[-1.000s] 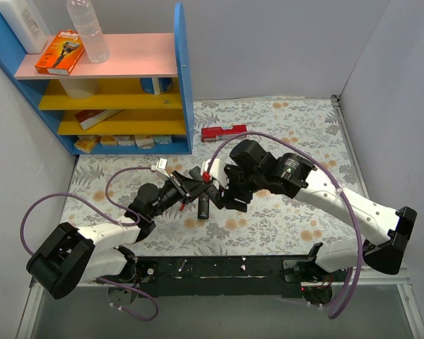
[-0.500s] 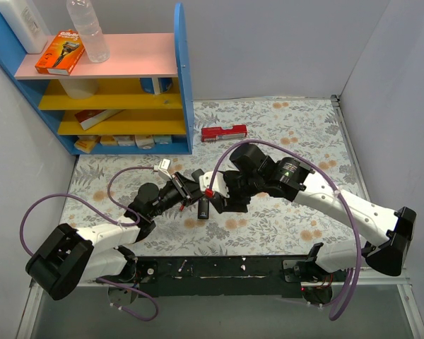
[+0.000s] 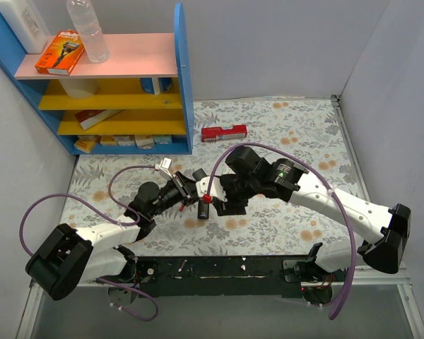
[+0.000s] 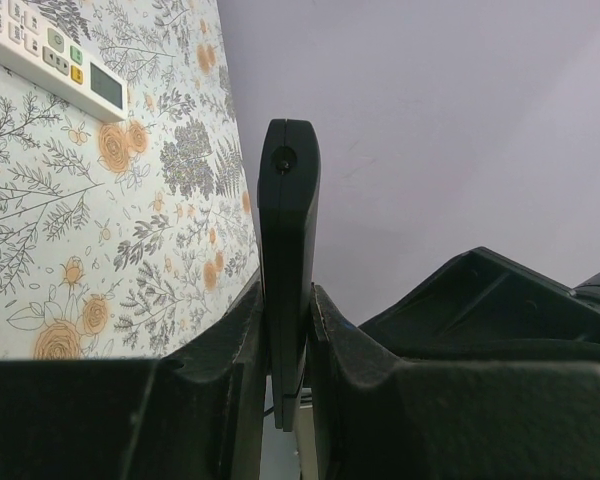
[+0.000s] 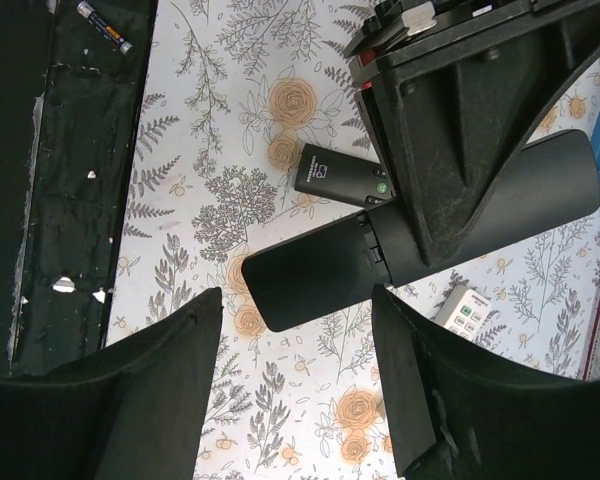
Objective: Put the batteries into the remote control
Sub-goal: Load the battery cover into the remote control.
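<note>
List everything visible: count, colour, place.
remote control: one, black, in the left pincer
slim remote: one, black, on the cloth
white remote: one, white, on the cloth
battery: one, dark, on the base plate
shelf unit: one, blue, pink, yellow, far left
water bottle: one, clear, top shelf
razor box: one, orange, top shelf
white container: one, white, top shelf
pack: one, red, beside the shelf unit
left pincer: black, shut on the remote control
right pincer: black, open
</note>
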`<state>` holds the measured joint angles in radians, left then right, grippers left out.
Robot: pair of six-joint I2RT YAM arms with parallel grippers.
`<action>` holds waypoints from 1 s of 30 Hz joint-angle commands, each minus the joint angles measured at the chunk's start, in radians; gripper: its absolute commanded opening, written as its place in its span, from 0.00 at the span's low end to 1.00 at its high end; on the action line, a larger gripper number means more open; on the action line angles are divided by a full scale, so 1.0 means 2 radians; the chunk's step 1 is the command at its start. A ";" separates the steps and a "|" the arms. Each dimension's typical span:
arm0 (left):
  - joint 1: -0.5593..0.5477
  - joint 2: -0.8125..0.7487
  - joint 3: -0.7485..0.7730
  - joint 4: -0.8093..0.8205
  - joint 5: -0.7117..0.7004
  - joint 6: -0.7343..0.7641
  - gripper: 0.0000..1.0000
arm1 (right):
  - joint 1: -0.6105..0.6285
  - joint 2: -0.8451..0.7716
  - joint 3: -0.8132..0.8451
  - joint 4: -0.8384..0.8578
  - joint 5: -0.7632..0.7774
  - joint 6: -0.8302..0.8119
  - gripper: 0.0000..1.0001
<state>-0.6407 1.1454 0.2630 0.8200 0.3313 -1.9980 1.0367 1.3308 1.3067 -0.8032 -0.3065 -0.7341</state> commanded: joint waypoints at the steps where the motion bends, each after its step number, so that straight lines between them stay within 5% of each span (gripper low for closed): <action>1: 0.000 -0.012 0.021 0.004 0.009 0.000 0.00 | 0.005 0.002 -0.011 0.012 -0.002 -0.013 0.68; 30: 0.000 -0.004 0.058 0.008 0.037 -0.001 0.00 | 0.018 -0.017 -0.099 0.075 0.064 -0.011 0.65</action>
<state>-0.6403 1.1572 0.2985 0.7406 0.3592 -1.9751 1.0649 1.3136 1.1519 -0.6834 -0.2001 -0.7650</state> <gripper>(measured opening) 0.173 0.673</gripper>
